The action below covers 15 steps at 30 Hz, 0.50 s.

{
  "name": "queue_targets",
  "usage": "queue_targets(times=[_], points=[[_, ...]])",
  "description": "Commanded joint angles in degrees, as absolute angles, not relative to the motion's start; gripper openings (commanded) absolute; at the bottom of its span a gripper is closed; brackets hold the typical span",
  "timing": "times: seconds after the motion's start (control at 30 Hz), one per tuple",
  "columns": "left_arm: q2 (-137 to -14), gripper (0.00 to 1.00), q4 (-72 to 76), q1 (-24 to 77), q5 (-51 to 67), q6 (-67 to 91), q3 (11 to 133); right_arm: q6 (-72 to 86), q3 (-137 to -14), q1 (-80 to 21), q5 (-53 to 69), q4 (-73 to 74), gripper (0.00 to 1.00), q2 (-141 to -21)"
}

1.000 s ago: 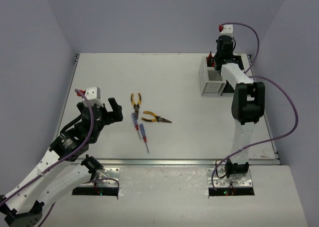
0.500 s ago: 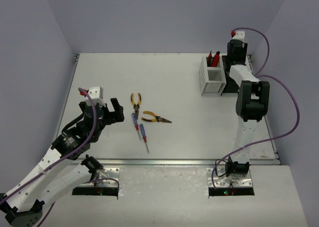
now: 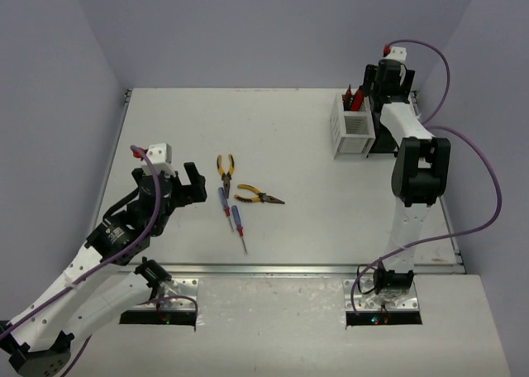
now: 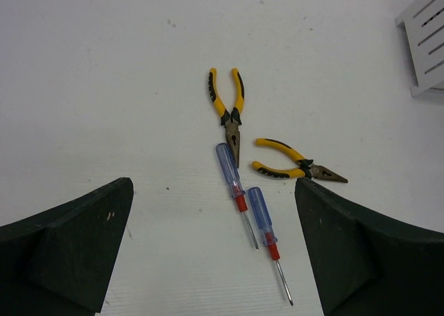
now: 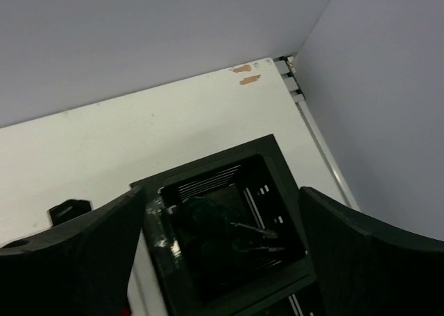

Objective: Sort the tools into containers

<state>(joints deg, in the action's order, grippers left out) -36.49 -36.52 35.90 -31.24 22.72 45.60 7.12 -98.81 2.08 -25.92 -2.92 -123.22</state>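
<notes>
Left gripper: fingers spread wide, nothing held, hanging over table. Below it, two pliers and two blue screwdrivers lie close together on table, none in bin. Right gripper: likewise spread, empty, above black bin; dark tools inside, kind unclear. White bin just beside black one, red handles poking out.

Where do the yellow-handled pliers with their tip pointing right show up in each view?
Top external: the pliers lie just left of centre.
Left wrist: right of centre, low in the picture.
Right wrist: not in it.
Shared landmark: the white bin, at the top right corner in the left wrist view.
</notes>
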Motion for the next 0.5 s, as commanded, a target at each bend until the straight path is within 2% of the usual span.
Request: queue_targets(times=[0.0, 0.27, 0.37, 0.47], points=[[-36.4, 1.00, -33.9, 35.6, -31.3, 21.9, 45.4, 11.1, -99.2, -1.3, -22.9, -1.4, 0.99, -115.2], [-38.7, 1.00, -37.3, 31.7, -38.4, 26.0, 46.8, 3.7, -102.2, -13.6, -22.2, 16.1, 0.99, -107.1], [-38.3, 1.00, -37.6, 26.7, -38.5, 26.9, 47.0, 5.0, -100.3, -20.9, -13.9, 27.7, 0.99, -102.7], [-36.9, 1.00, -37.1, 25.1, -38.0, 26.8, 46.7, 6.9, -94.4, -27.4, -2.3, 30.5, 0.99, -100.0]])
